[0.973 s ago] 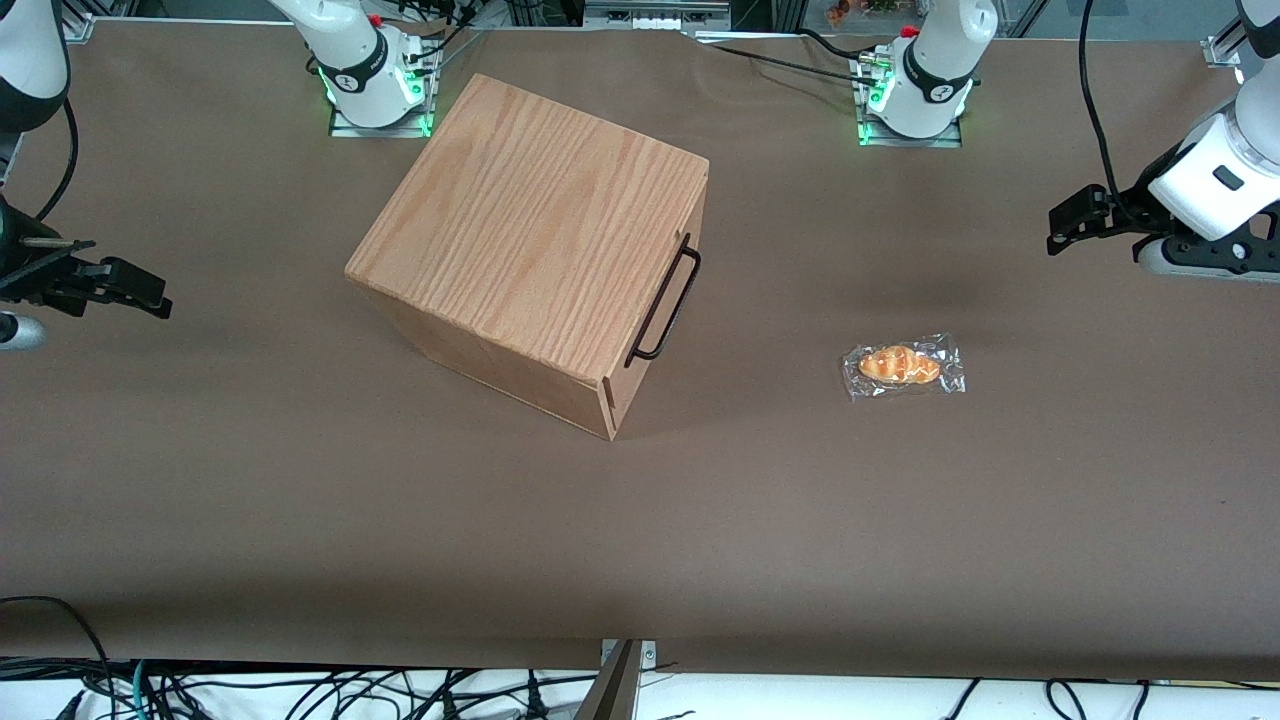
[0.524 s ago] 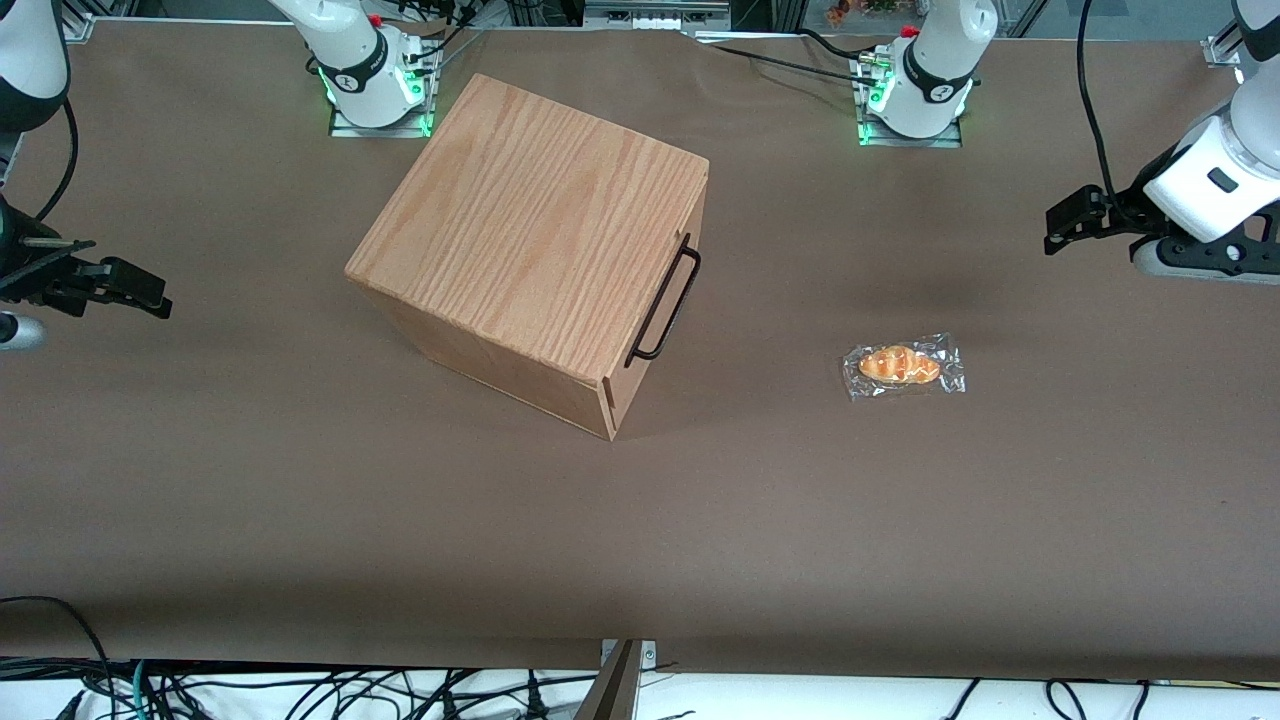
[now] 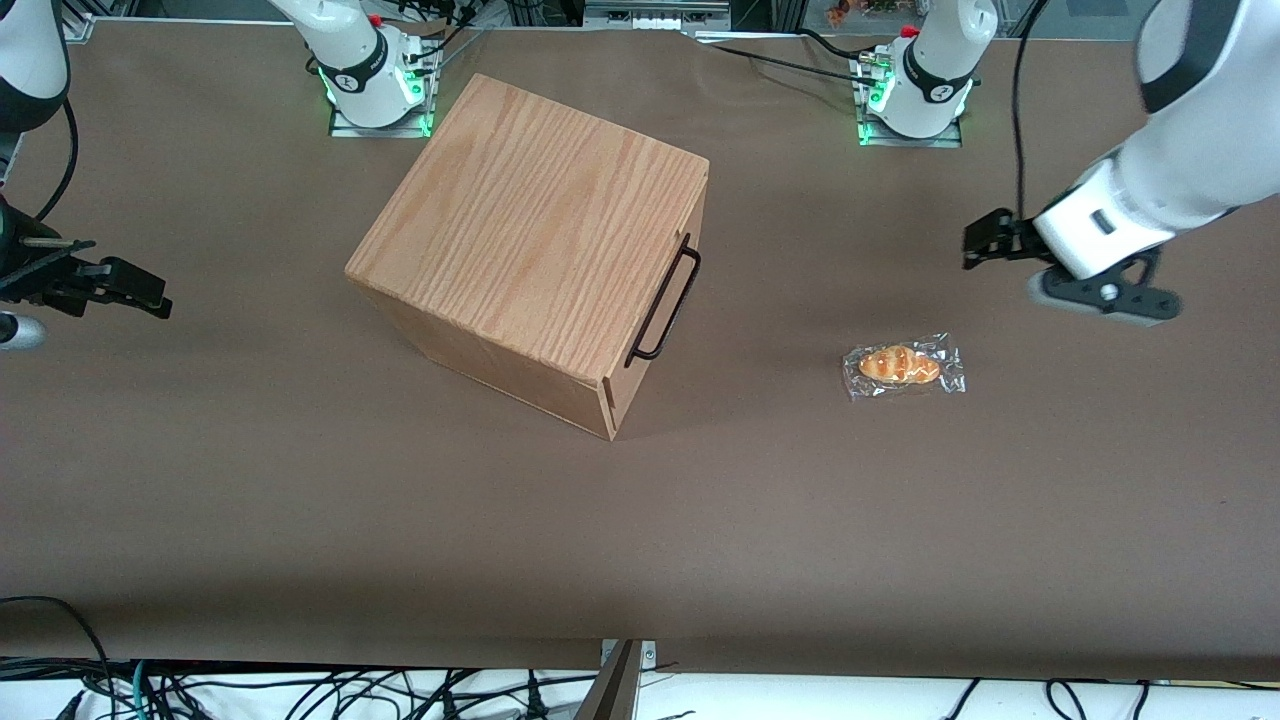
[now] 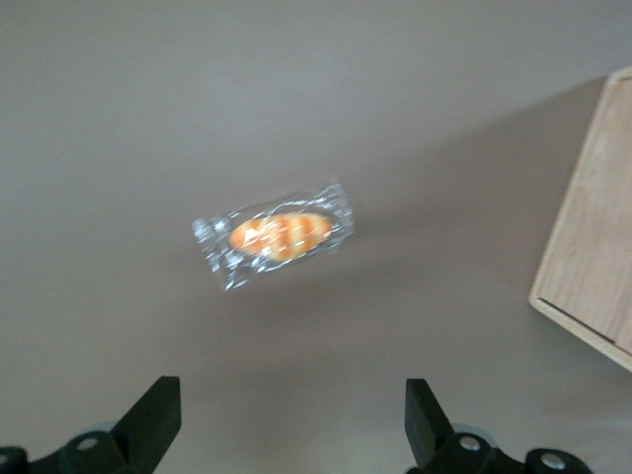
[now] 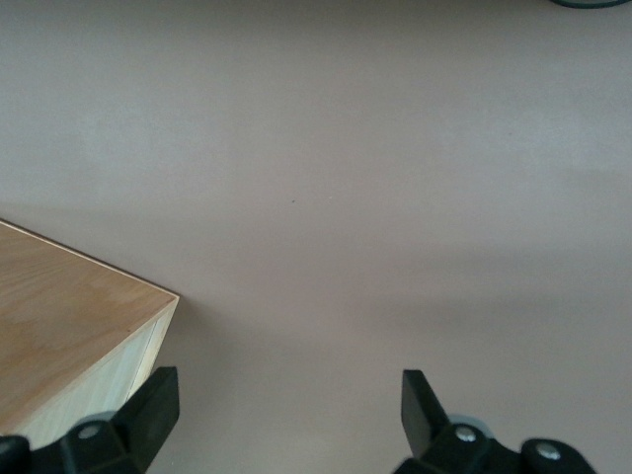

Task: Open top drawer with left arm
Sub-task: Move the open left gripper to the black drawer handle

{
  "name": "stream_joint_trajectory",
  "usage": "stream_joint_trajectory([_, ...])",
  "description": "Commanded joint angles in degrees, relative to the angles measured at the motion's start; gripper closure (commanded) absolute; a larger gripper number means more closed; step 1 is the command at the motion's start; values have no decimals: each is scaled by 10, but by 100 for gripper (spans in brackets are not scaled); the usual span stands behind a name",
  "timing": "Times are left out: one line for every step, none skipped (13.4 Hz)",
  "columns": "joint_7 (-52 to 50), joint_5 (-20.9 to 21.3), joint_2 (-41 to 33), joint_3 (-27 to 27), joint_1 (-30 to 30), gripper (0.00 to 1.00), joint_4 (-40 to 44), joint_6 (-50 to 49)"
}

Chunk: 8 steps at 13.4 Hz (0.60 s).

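Note:
The top drawer (image 3: 692, 210) is shut flush in the oak-grain cabinet (image 3: 540, 230), its front turned toward the working arm's end of the table. Its long black bar handle (image 3: 664, 303) stands out from the front panel. My left arm (image 3: 1150, 190) reaches in from that end. Its gripper (image 3: 972, 243) hangs above the table, well away from the handle, a little farther from the front camera than the bread packet. In the left wrist view the gripper (image 4: 291, 420) is open with nothing between its fingers, and a corner of the cabinet (image 4: 592, 267) shows.
A bread roll in a clear wrapper (image 3: 903, 366) lies on the brown table (image 3: 640, 530) between the cabinet and the working arm's end; the wrapped roll (image 4: 276, 235) lies under the gripper's view. Two arm bases (image 3: 915, 90) stand at the table's back edge.
The left arm has swung in from the table's end toward the cabinet, carrying its gripper closer to the bread packet. Cabinet, drawer and packet have not moved.

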Motion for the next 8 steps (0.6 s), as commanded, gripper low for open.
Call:
stream_joint_trajectory([8,-9,106,-4,-52,0,117,-12])
stream_joint_trajectory([7,-17,130,-4,-65,0,144,-11])
stream_joint_trajectory([7,-28,148,-4,-80,0,160,-9])
stream_joint_trajectory([8,-47,159,-4,-92,0,171,-5])
stream_joint_trajectory([8,-76,164,-4,-96,0,172,14])
stream_joint_trajectory([8,-113,167,-4,-101,0,171,38])
stream_joint_trajectory([8,-135,174,-4,-102,0,169,57])
stream_joint_trajectory([8,-145,184,-4,-110,0,169,68])
